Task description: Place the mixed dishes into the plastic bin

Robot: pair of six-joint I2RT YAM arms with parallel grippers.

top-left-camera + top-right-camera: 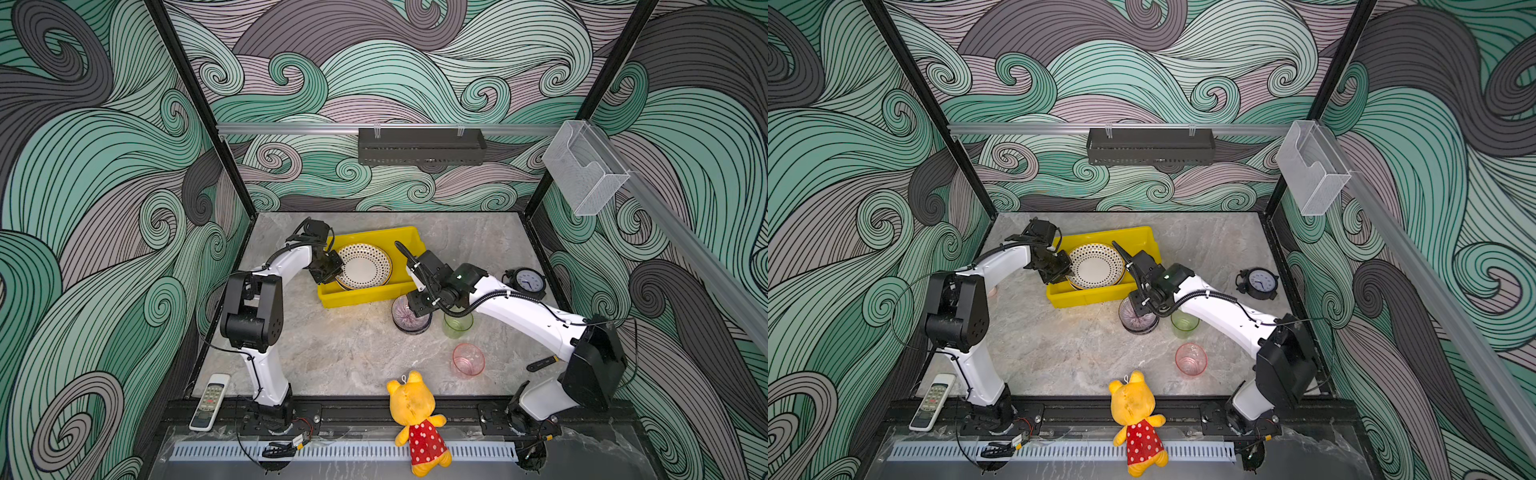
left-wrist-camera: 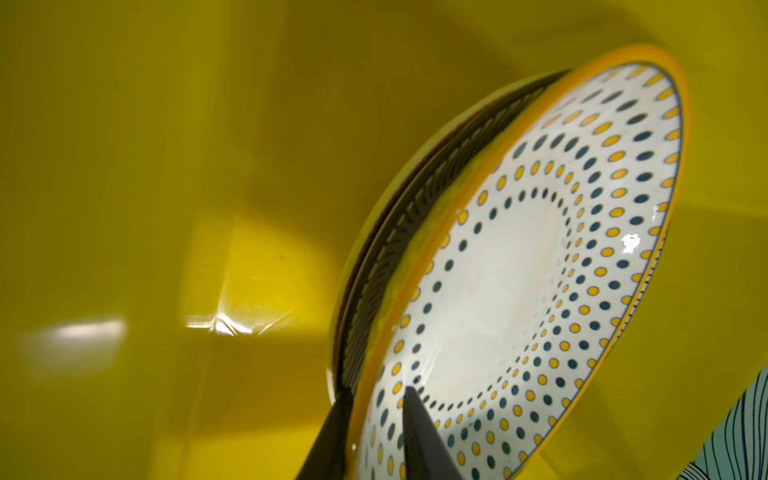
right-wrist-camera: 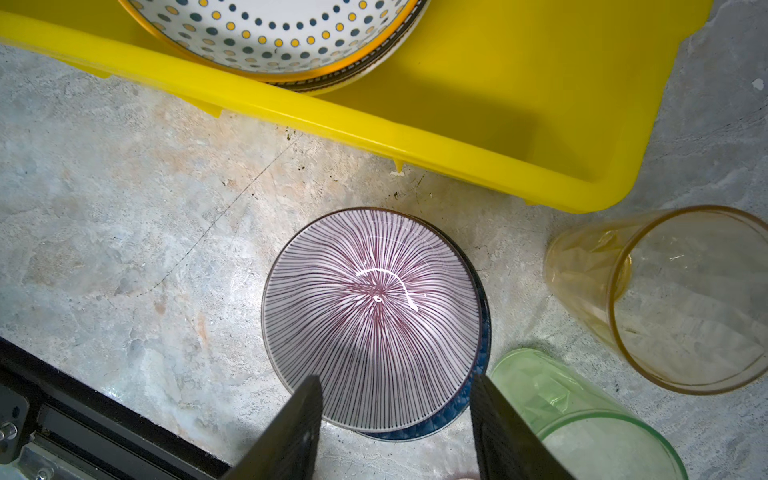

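Swirling green-grey wave walls (image 1: pixel 374 62) surround marbled tabletop (image 1: pixel 332 353).

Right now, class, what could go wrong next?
The right claw hangs open over the purple-striped bowl, one finger beside the green cup; descending may knock it.
That bowl sits in a blue bowl; both might lift.
The left claw straddles the rim of the dotted plate; pulling away could drag it.

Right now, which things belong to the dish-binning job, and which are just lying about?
Job: yellow bin, dotted-rim plate, striped-rim plate beneath it, purple-striped bowl, blue bowl under it, green cup, pink cup, amber cup.
Lying about: plush bear, remote control, alarm clock, black rack, clear box.
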